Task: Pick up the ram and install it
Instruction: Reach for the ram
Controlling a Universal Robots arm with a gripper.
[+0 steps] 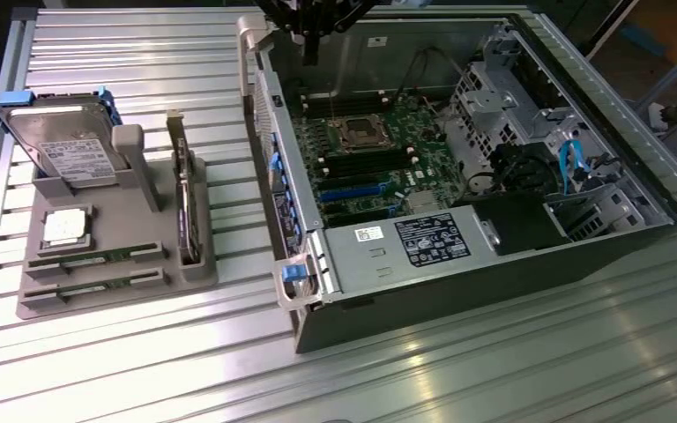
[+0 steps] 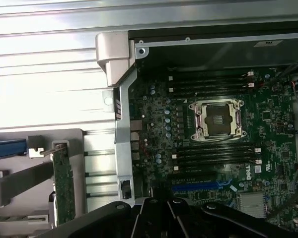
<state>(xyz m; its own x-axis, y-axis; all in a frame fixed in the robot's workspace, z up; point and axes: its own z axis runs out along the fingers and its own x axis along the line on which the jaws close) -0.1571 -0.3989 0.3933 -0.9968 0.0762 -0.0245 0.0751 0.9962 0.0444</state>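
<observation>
Two green ram sticks [image 1: 92, 258] lie flat in slots at the front of a grey holder tray [image 1: 115, 295], on the exterior view's left. My gripper [image 1: 311, 55] hangs above the far edge of the open computer case [image 1: 457, 291], well away from the tray. Its fingers are shut, with nothing between them. In the wrist view the gripper's black body [image 2: 161, 210] sits over the motherboard [image 2: 154, 124]. The empty CPU socket [image 2: 218, 119] shows there, with long dark memory slots [image 2: 213, 153] on either side of it.
The tray also carries a hard drive [image 1: 68, 150], a square silver CPU chip [image 1: 66, 226] and an upright dark expansion card [image 1: 186, 211]. The case's metal side wall [image 1: 271, 167] stands between tray and motherboard. Cables and a drive cage [image 1: 574, 176] fill the case's right side.
</observation>
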